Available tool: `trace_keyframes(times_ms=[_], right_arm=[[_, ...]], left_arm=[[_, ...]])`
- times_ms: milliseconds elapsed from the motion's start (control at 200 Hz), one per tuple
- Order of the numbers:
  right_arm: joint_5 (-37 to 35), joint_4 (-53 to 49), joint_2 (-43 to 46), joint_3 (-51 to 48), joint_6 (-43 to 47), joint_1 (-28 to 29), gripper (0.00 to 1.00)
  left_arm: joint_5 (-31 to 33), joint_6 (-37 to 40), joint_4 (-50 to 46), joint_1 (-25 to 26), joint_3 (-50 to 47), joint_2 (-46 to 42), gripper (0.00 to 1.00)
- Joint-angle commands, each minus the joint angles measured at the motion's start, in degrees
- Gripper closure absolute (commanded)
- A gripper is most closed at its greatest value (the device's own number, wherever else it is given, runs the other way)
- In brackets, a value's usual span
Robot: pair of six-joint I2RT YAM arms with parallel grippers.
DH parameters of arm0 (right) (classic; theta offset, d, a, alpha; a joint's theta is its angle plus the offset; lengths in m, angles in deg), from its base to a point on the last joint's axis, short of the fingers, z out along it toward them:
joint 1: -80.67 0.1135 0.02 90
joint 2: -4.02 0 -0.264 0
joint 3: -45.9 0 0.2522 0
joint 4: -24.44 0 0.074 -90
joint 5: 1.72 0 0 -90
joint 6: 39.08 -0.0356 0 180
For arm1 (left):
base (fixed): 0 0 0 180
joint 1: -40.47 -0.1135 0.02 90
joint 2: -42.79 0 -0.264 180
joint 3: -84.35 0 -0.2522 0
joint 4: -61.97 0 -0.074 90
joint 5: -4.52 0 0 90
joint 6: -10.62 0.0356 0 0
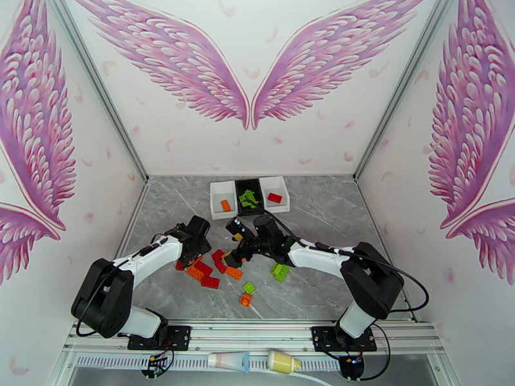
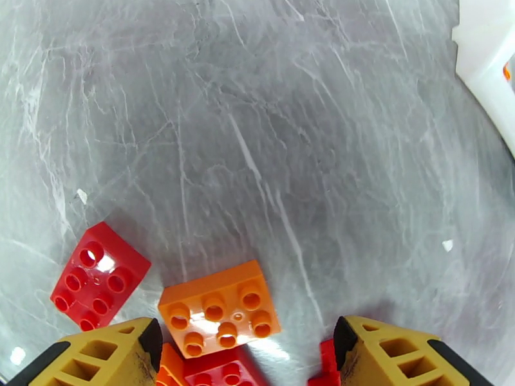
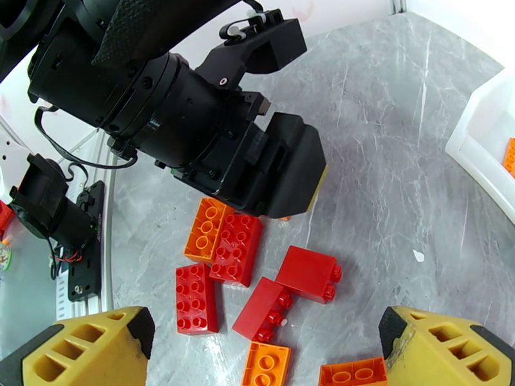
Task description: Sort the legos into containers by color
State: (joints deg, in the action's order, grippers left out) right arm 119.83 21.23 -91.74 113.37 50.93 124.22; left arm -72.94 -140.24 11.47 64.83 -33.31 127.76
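Loose legos lie in the middle of the table: red (image 1: 210,282) and orange (image 1: 234,273) ones in a cluster, green ones (image 1: 280,271) to the right. The containers (image 1: 217,213) stand at the back: an orange brick (image 1: 224,205) in the left white box, green bricks (image 1: 248,199) in the black middle box, a red brick (image 1: 275,198) in the right white box. My left gripper (image 2: 246,336) is open, low over an orange brick (image 2: 220,309); a red brick (image 2: 100,276) lies to its left. My right gripper (image 3: 261,329) is open above red bricks (image 3: 309,273).
The two grippers are close together over the cluster; the left arm's black wrist (image 3: 193,123) looms in the right wrist view. A white box corner (image 2: 489,65) is ahead to the right of the left gripper. A tube (image 1: 228,361) lies below the front rail.
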Motion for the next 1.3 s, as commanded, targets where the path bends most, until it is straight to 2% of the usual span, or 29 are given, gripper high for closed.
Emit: trace_keyframes(times_ms=[0,445,640,800,1070,1294], right_arm=[[1.2,1.3,-0.4,1.0,-0.5,-0.7,0.02],[1.8,-0.5,-0.8,1.8,0.0,-2.0,0.02],[2.0,-1.0,0.0,2.0,0.1,-2.4,0.02],[1.1,-1.1,0.8,2.1,0.1,-2.9,0.02],[-5.6,3.2,3.2,0.3,-3.9,-5.5,0.02],[-9.2,6.2,4.5,-1.0,-6.7,-8.3,0.02]], left_arm=[[0.7,-3.4,-0.1,-0.5,1.1,1.6,0.25],[-1.4,-3.9,1.2,-0.8,1.4,7.6,0.29],[-1.3,-3.7,0.0,-0.6,2.9,8.7,0.46],[-0.1,-3.0,-1.3,-0.3,4.7,6.5,0.48],[3.0,4.0,1.3,0.5,14.8,4.9,0.50],[3.5,8.1,5.2,-0.4,28.2,13.4,0.50]])
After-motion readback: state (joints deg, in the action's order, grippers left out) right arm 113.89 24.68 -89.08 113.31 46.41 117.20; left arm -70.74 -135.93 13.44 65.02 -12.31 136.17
